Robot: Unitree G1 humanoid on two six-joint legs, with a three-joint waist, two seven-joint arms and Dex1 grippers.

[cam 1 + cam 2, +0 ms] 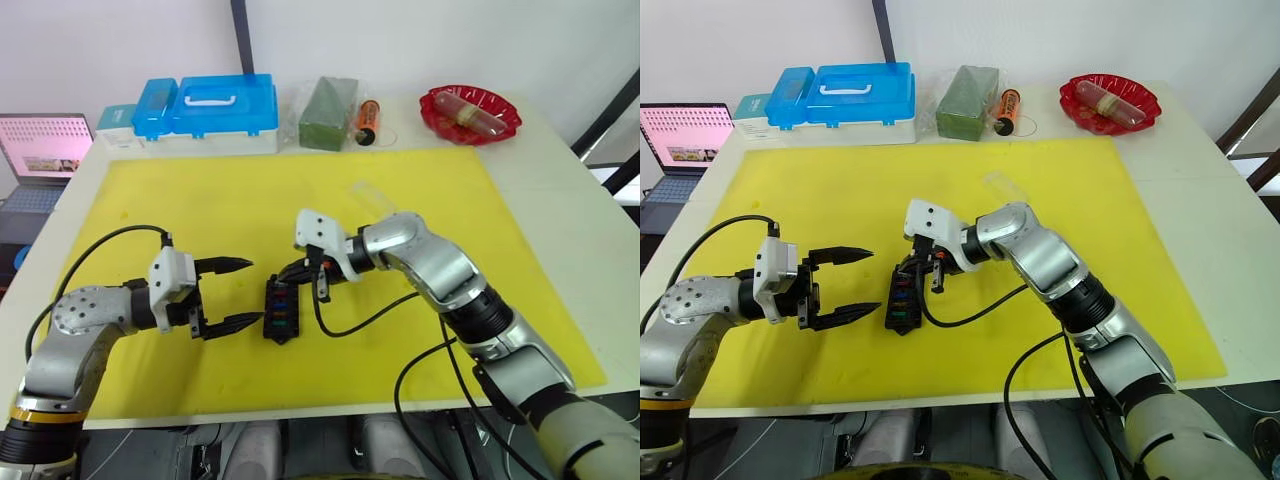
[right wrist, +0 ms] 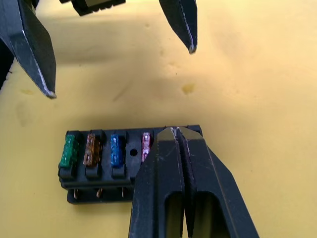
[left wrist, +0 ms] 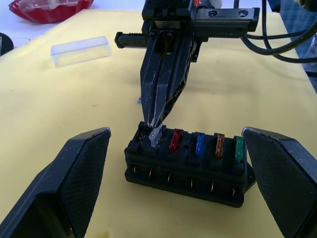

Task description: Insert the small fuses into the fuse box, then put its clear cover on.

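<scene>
A wide yellow mat (image 1: 200,200) covers most of the white table (image 1: 560,190). Along the table's far edge stand a large blue-lidded plastic case (image 1: 210,108), a green block in clear wrap (image 1: 328,113) and a red dish (image 1: 470,112). On the mat, the left gripper (image 1: 240,294) hovers just beside the small black rectangular fuse box (image 1: 279,311), its two black fingers spread wide apart, along the box's long left side, touching nothing. The right gripper (image 3: 154,124) comes at the box from the right with its fingers pressed together, their tips pinching a small grey fuse (image 3: 155,136) that stands in the second slot from the far end of the row. In that same row sit a red fuse (image 3: 175,140), a blue fuse (image 3: 199,143), an orange fuse (image 3: 218,145) and a green fuse (image 3: 238,148), all upright. The small transparent rectangular cover (image 3: 80,50) lies flat on the mat, well apart from the box, beyond the right gripper
</scene>
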